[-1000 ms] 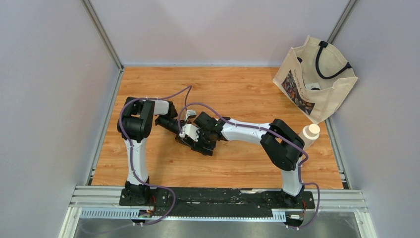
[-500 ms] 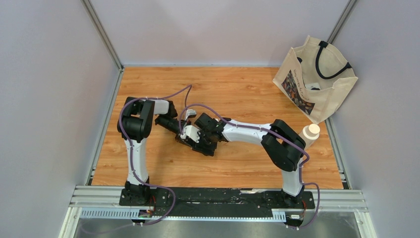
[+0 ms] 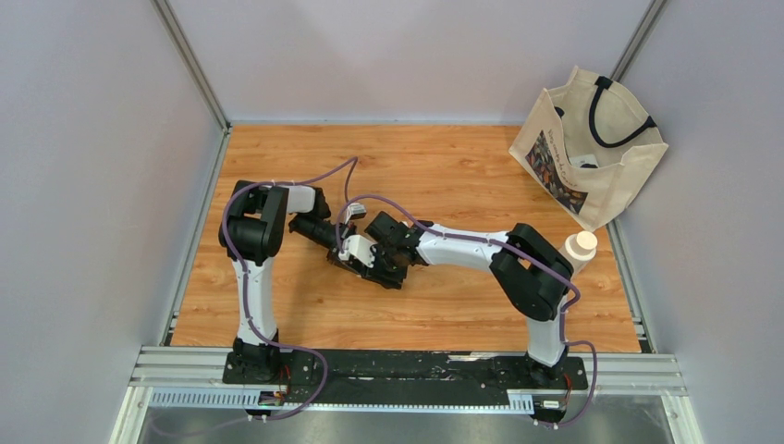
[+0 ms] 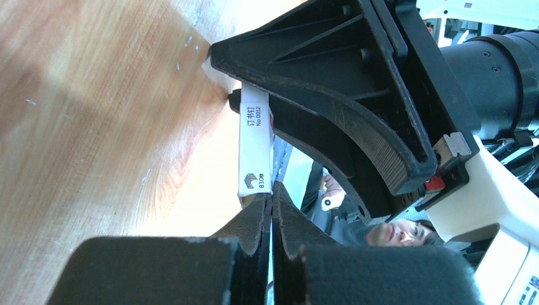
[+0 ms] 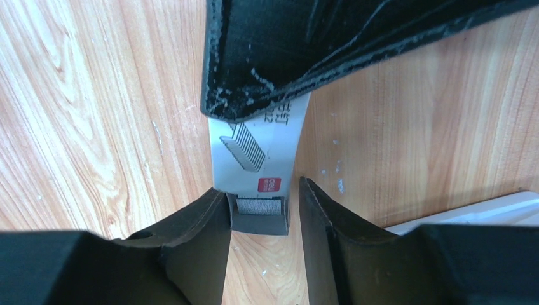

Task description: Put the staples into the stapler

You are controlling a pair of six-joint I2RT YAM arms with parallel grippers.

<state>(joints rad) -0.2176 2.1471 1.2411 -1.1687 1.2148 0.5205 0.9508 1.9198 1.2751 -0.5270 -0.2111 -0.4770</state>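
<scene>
Staples (image 5: 257, 208): a short grey strip seated in the open end of a small white box (image 5: 254, 149), held just above the tabletop (image 5: 95, 95) roughly midway between the two arms. Directly ahead of the right claw (image 5: 262, 189), almost between its fingertips, and nearer to this arm than to the other. Right claw parted narrowly, straddling that open end, one finger against the box side and the other just off it, gripping nothing. Long axis of the box, and by the look of it of the strip, in line with the right claw's reach. Open end pointing back toward the right wrist, closed end running away under the left claw (image 4: 272, 206). Left claw closed, fingers together, tips at the far end of the box, holding it up. Likely next: drawing the strip straight back along that axis, box held by the left.
</scene>
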